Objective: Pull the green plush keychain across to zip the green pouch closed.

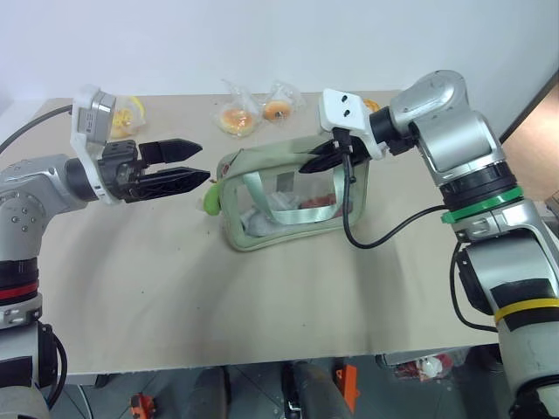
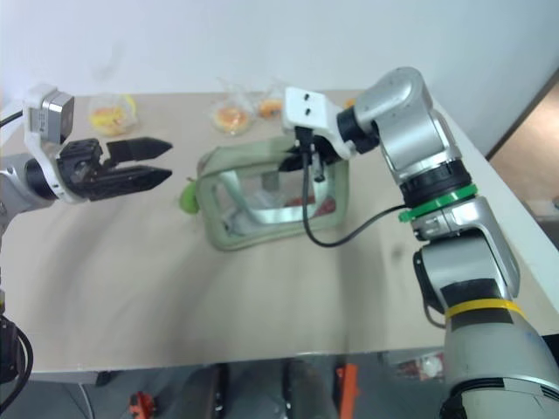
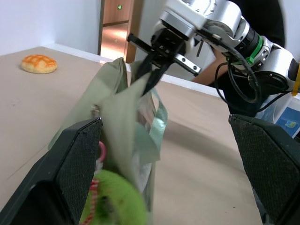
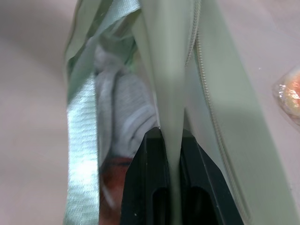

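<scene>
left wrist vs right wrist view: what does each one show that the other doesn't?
Left wrist view: the green plush keychain hanging between the open left gripper's fingers, and the right gripper pinching the pouch's top edge. Right wrist view: that pinch up close, the fingers shut on a fabric edge beside the zipper teeth, plus the contents inside. Both show the green pouch.

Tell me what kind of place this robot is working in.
Probably an indoor lab or test room: a plain beige table against a bare white wall, staged with a green pouch and wrapped buns, and a wooden door behind.
</scene>
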Robot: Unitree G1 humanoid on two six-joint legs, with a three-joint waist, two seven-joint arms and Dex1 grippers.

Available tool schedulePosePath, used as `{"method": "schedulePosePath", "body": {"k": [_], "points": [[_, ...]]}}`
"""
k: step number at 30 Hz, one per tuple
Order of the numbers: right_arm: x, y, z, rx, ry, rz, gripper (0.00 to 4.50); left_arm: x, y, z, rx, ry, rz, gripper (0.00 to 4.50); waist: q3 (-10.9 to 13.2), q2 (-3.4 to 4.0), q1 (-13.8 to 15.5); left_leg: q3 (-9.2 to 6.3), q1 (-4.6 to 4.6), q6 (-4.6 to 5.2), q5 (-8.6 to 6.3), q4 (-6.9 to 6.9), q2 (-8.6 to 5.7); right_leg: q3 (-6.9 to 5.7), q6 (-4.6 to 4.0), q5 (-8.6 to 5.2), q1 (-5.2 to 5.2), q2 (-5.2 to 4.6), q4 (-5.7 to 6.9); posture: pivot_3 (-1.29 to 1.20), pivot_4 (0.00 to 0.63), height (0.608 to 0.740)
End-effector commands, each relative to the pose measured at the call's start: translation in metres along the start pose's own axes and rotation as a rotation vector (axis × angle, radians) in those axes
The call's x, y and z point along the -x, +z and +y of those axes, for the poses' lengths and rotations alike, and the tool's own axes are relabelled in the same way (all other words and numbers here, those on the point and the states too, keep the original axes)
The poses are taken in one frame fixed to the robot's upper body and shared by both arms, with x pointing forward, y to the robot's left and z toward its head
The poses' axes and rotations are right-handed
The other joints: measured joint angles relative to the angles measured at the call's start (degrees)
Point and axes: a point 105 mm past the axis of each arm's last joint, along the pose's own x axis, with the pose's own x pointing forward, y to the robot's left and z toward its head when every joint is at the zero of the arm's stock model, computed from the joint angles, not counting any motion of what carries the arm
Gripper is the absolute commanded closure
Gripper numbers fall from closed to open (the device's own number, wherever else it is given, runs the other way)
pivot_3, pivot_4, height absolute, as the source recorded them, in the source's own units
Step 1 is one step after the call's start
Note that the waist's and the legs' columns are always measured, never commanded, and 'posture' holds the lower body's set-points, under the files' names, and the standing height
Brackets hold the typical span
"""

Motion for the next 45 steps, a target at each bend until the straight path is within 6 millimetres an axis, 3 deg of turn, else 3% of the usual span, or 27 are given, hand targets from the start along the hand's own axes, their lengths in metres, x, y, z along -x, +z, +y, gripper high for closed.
{"method": "schedulePosePath", "body": {"k": [1, 12, 13, 20, 23, 27, 31, 37, 40, 45], "points": [[0.005, 0.012, -0.002, 0.025, -0.021, -0.043, 4.48, 0.005, 0.013, -0.006, -0.048, 0.002, -0.029, 0.0, 0.0, 0.0, 0.0, 0.0, 0.0, 0.0, 0.0, 0.0, 0.0, 0.0, 0.07, 0.04, 0.0, 0.0, 0.0, 0.0, 0.15, 0.74], [0.005, 0.015, 0.011, -0.027, 0.012, -0.122, 4.48, 0.008, 0.011, -0.004, -0.037, 0.026, -0.025, 0.0, 0.0, -0.01, -0.1, 0.01, 0.04, 0.0, 0.0, 0.0, 0.07, 0.01, -0.03, 0.04, 0.01, 0.08, 0.0, 0.0, 0.15, 0.74], [0.005, 0.016, 0.013, -0.026, 0.016, -0.128, 3.78, 0.007, 0.011, -0.004, -0.037, 0.026, -0.025, 0.0, 0.0, -0.01, -0.1, 0.01, 0.05, 0.0, 0.0, 0.0, 0.08, 0.02, -0.03, 0.04, 0.02, 0.09, 0.0, 0.0, 0.15, 0.74], [0.013, 0.017, 0.026, -0.05, 0.032, -0.165, 1.44, 0.006, 0.009, -0.001, -0.03, 0.022, -0.022, 0.0, 0.0, -0.01, -0.1, 0.03, 0.04, 0.0, 0.0, -0.01, 0.09, 0.03, 0.02, 0.06, 0.01, 0.09, 0.0, 0.0, 0.15, 0.74], [0.031, 0.023, 0.027, -0.071, 0.042, -0.232, 1.44, 0.007, 0.009, 0.001, -0.024, 0.027, -0.022, 0.0, 0.0, -0.01, 0.0, 0.04, 0.04, 0.0, 0.0, 0.0, 0.08, 0.04, -0.15, -0.04, 0.01, 0.09, -0.01, 0.0, 0.15, 0.74], [0.069, 0.041, 0.02, -0.093, -0.01, -0.366, 1.44, 0.015, 0.007, 0.007, -0.003, 0.057, -0.023, 0.0, 0.0, -0.01, 0.0, 0.05, 0.04, 0.0, 0.0, 0.0, 0.08, 0.04, -0.14, -0.03, 0.02, 0.08, -0.01, 0.0, 0.15, 0.74], [0.096, 0.03, 0.012, -0.136, -0.116, -0.359, 1.44, 0.026, 0.002, 0.012, 0.025, 0.093, -0.006, 0.0, 0.0, -0.01, 0.0, 0.05, 0.04, -0.01, -0.01, -0.01, 0.08, 0.04, -0.18, -0.06, 0.01, 0.08, -0.02, 0.0, 0.15, 0.74], [0.106, -0.014, 0.027, -0.228, -0.173, -0.245, 1.44, 0.039, -0.011, 0.01, 0.059, 0.121, 0.04, 0.0, 0.0, -0.03, 0.0, 0.16, 0.14, -0.04, -0.04, -0.07, 0.09, 0.13, -0.26, -0.12, 0.03, 0.07, -0.03, 0.0, 0.15, 0.74], [0.101, -0.036, 0.037, -0.279, -0.192, -0.19, 1.44, 0.045, -0.02, 0.008, 0.074, 0.129, 0.078, 0.0, 0.0, -0.02, -0.1, 0.24, 0.15, -0.05, -0.07, -0.09, 0.09, 0.19, -0.25, -0.13, 0.01, 0.05, -0.04, 0.0, 0.15, 0.74], [0.089, -0.056, 0.042, -0.329, -0.201, -0.138, 1.44, 0.042, -0.016, 0.006, 0.072, 0.116, 0.058, 0.0, 0.0, -0.02, -0.1, 0.36, 0.17, -0.04, -0.06, -0.07, 0.1, 0.31, -0.21, -0.09, -0.06, 0.06, -0.03, 0.0, 0.15, 0.74]]}}
